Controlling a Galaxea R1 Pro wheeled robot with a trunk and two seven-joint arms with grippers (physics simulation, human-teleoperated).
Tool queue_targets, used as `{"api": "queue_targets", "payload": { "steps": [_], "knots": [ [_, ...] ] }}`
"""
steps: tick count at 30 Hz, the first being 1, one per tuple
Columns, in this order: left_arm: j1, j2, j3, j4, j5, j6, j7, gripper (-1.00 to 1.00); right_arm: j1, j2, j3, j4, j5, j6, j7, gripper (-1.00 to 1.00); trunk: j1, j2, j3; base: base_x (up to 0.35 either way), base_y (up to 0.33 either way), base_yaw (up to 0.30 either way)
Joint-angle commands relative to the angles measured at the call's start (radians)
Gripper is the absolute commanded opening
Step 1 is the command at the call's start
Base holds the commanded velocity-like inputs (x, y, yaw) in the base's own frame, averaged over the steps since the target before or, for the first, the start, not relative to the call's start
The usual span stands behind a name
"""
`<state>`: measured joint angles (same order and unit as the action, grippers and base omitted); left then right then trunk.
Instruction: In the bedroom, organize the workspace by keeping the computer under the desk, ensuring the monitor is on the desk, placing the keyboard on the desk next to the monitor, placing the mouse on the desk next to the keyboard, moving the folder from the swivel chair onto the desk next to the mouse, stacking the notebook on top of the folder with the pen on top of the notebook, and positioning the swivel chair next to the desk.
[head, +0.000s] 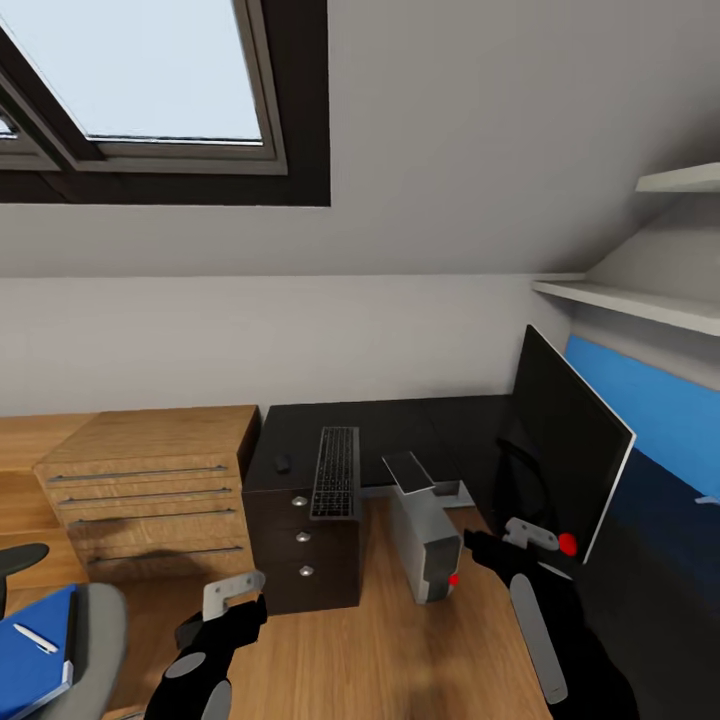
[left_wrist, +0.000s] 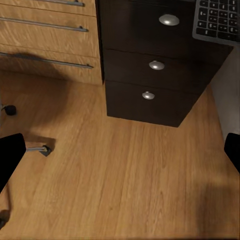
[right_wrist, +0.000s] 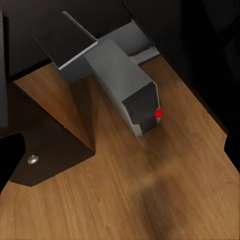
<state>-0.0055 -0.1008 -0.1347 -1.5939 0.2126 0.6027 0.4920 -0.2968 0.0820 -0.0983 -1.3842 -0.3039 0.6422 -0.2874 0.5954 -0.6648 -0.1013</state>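
The keyboard (head: 337, 472) and the small mouse (head: 283, 462) lie on the black desk (head: 450, 425) above its drawer unit (head: 305, 560). The monitor (head: 565, 450) stands on the desk's right wing. The grey computer (head: 428, 545) (right_wrist: 127, 85) stands on the floor beside the drawers, its rear under the desk edge. At lower left, the swivel chair (head: 100, 625) carries the blue folder (head: 30, 660) with the white pen (head: 35, 638) on it. The notebook is at the desk's front edge above the computer. My left gripper (head: 225, 612) (left_wrist: 120, 155) is open over bare floor before the drawers. My right gripper (head: 500, 545) (right_wrist: 120, 150) is open above the floor near the computer.
A light wood drawer cabinet (head: 150, 490) stands left of the desk. White shelves (head: 640, 300) and a blue back panel (head: 660, 410) line the right wall. A chair castor (left_wrist: 45, 149) sits on the wood floor (head: 400, 650) near my left gripper. A skylight (head: 150, 70) is overhead.
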Motion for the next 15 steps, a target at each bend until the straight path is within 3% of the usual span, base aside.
{"api": "queue_targets", "payload": {
  "steps": [1, 9, 15],
  "knots": [
    [-0.001, 0.000, -0.008, 0.000, 0.010, 0.002, 0.009, 1.00, -0.001, 0.000, -0.001, -0.001, -0.011, -0.006, -0.008, 1.00, 0.000, -0.002, -0.002, 0.000, 0.000, -0.035],
    [-0.001, 0.001, -0.022, 0.004, 0.011, 0.002, 0.010, 1.00, -0.001, -0.001, -0.004, -0.002, -0.012, -0.026, -0.011, 1.00, 0.000, -0.002, -0.001, 0.000, 0.000, -0.033],
    [-0.001, 0.001, -0.022, 0.005, 0.011, 0.003, 0.010, 1.00, -0.001, 0.002, -0.004, -0.001, -0.014, -0.031, -0.013, 1.00, 0.000, -0.002, 0.004, 0.000, 0.000, -0.188]
  ]
}}
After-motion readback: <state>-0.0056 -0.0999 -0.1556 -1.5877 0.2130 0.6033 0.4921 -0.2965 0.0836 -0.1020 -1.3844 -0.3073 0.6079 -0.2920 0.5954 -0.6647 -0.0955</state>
